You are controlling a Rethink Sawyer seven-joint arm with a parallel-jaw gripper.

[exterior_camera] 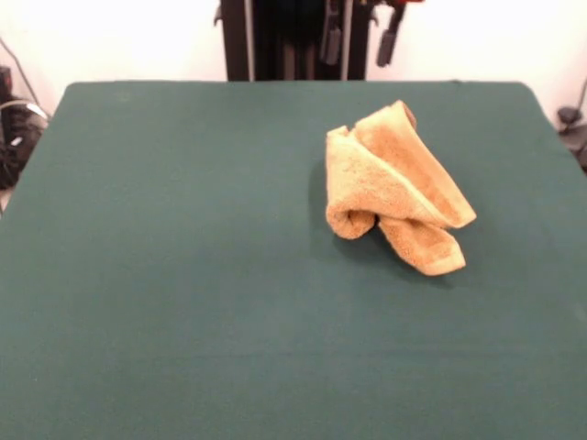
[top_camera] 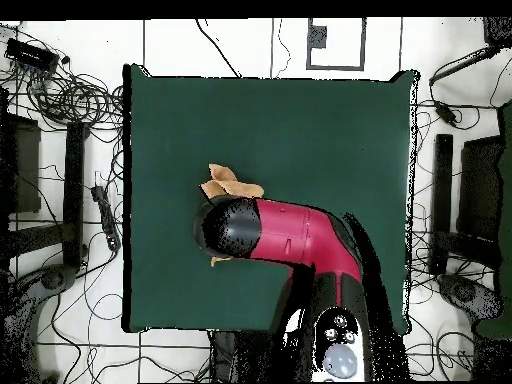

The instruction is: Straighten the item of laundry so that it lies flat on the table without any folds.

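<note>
The golden-tan towel (exterior_camera: pixel 394 188) lies crumpled on the right half of the green table (exterior_camera: pixel 183 275), folded over itself with one end rolled under. In the overhead view only its edges (top_camera: pixel 232 184) show, beside the red arm's black end (top_camera: pixel 228 228), which hangs high above it. The gripper itself is hidden under that arm end. In the front view only dark parts (exterior_camera: pixel 389 41) hang at the top edge, well above and behind the towel. Nothing touches the towel.
The robot's pedestal (exterior_camera: pixel 293 37) stands at the table's far side, and its base (top_camera: pixel 338 345) shows at the bottom of the overhead view. Cables (top_camera: pixel 70 95) and dark stands (top_camera: pixel 440 200) lie on the floor around the table (top_camera: pixel 300 120).
</note>
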